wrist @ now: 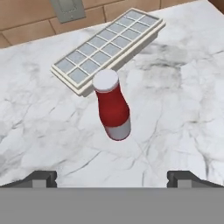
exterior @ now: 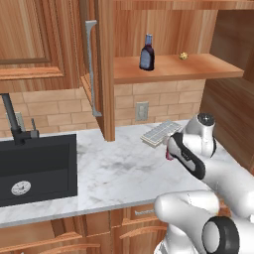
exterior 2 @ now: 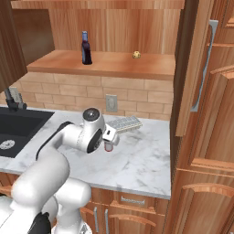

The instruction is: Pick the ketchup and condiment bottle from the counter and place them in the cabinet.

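The ketchup (wrist: 113, 111), a slim red bottle with a white cap, stands upright on the marbled counter (wrist: 183, 109), just in front of the ice tray. My gripper (wrist: 111, 178) hangs above it, open, with both fingertips wide apart and nothing between them. From the base, the hand (exterior 2: 109, 135) covers most of the ketchup (exterior 2: 109, 146), leaving a bit of red showing. The condiment bottle (exterior: 147, 53), tall and dark with a narrow neck, stands upright on the plank shelf of the open cabinet (exterior: 168, 69), also seen as the bottle (exterior 2: 86, 49) from the right.
A white ice tray (wrist: 109, 48) lies by the wall under an outlet (exterior: 142, 111). The black sink (exterior: 34, 168) with its faucet is to the left. The open cabinet door (exterior: 101, 69) juts out over the counter. A small yellowish ball (exterior: 183, 56) rests on the shelf.
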Controlling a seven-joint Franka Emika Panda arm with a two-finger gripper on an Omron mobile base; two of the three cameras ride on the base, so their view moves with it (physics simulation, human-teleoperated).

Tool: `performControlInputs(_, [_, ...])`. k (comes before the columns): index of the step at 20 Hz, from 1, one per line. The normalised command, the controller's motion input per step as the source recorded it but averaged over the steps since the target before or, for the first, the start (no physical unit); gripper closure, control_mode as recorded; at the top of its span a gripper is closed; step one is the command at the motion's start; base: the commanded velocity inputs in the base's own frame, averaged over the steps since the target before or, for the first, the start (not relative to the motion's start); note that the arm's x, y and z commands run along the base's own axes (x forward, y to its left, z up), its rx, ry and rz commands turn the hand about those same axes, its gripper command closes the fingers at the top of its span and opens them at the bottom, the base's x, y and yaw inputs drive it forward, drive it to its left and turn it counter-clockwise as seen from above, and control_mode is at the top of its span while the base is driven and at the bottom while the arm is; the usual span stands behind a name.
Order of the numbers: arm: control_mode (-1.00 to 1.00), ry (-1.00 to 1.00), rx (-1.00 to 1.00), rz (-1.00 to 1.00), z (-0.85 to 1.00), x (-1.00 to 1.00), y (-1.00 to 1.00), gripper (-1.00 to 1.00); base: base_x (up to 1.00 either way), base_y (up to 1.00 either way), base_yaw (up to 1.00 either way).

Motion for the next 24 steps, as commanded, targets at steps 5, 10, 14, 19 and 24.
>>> performControlInputs(5, [-1.00, 0.08, 0.02, 0.00, -0.07, 0.36, 0.00, -1.00, 0.00, 0.00, 0.00])
performControlInputs(10, [-1.00, 0.02, 0.00, 0.00, -0.12, 0.08, 0.00, -1.00, 0.00, 0.00, 0.00])
performControlInputs(14, [-1.00, 0.01, 0.00, 0.00, -0.24, 0.02, 0.00, -1.00, 0.00, 0.00, 0.00])
performControlInputs(19, [-1.00, 0.00, 0.00, 0.00, -0.37, 0.00, 0.00, -1.00, 0.00, 0.00, 0.00])
performControlInputs(24, [-1.00, 0.00, 0.00, 0.01, -0.24, 0.03, 0.00, -1.00, 0.00, 0.00, 0.00])
